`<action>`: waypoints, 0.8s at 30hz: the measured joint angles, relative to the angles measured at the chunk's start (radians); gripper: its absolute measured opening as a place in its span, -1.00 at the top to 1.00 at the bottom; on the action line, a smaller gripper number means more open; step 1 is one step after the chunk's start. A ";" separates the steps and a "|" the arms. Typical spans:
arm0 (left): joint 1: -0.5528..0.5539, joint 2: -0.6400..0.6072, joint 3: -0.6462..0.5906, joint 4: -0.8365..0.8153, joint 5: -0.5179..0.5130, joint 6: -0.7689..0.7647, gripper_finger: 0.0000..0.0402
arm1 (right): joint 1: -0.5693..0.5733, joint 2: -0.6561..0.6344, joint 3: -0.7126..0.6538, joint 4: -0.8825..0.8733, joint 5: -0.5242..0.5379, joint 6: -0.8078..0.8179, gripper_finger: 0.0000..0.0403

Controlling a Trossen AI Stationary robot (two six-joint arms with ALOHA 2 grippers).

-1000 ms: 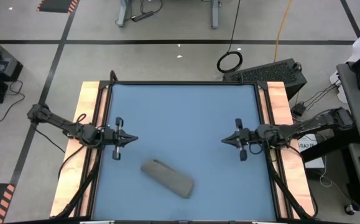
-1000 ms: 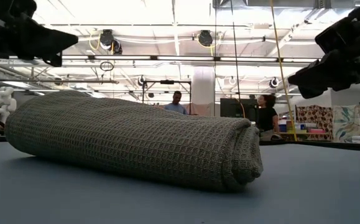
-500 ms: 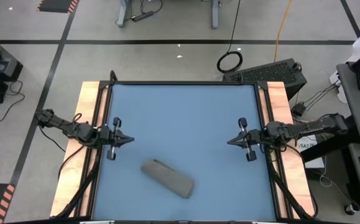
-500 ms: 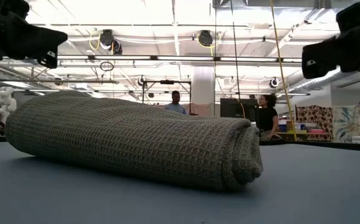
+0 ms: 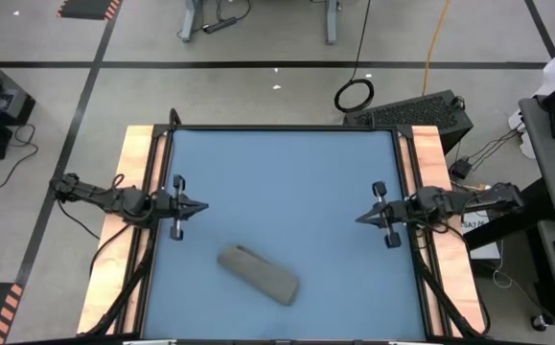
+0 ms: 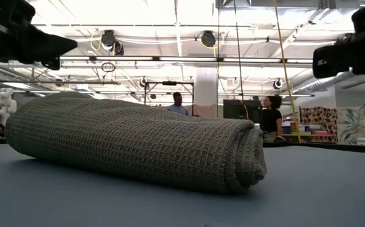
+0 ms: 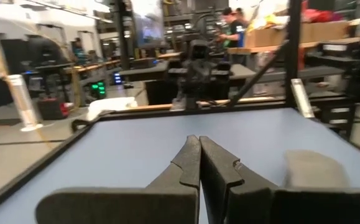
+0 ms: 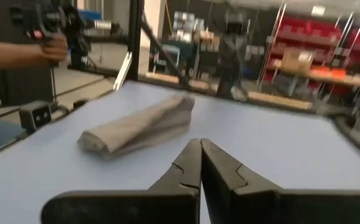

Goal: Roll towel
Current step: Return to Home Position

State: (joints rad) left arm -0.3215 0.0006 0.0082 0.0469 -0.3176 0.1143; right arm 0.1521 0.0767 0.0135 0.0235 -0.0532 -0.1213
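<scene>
The dark grey towel (image 5: 259, 273) lies rolled into a thick cylinder on the blue tabletop near its front edge, resting on its long side; in the low view the towel (image 6: 135, 142) fills the foreground, its spiral end facing right. My left gripper (image 5: 202, 207) hovers shut at the table's left edge, pointing level toward the middle. My right gripper (image 5: 359, 219) hovers shut at the right edge, pointing level toward the middle. Both are well clear of the towel. The wrist views show the shut left gripper (image 7: 199, 142) and shut right gripper (image 8: 199, 144), with the towel (image 8: 139, 126) ahead.
Wooden side rails (image 5: 124, 220) and a dark raised border frame the blue table (image 5: 287, 172). Free tabletop spreads across the far half. People stand in the room beyond the table (image 6: 269, 116), and a person's arm (image 8: 24, 53) shows in the right wrist view.
The left gripper has barely moved, and the right has drawn back outward toward the table's right edge, rising a little and rolling slightly. Both stayed shut. The rolled towel has not moved.
</scene>
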 joint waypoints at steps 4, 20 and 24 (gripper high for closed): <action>0.083 0.000 0.001 -0.005 0.026 0.004 0.98 | 0.000 -0.058 0.000 -0.001 0.000 -0.038 1.00; 0.285 0.000 0.002 -0.043 0.273 -0.087 0.98 | 0.000 -0.074 0.000 -0.003 0.003 -0.028 1.00; 0.299 0.000 0.002 -0.050 0.317 -0.109 0.98 | 0.000 -0.074 0.000 -0.003 0.003 -0.022 1.00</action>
State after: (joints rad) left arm -0.0221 0.0006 0.0101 -0.0029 -0.0010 0.0053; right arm 0.1520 0.0029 0.0139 0.0208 -0.0502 -0.1432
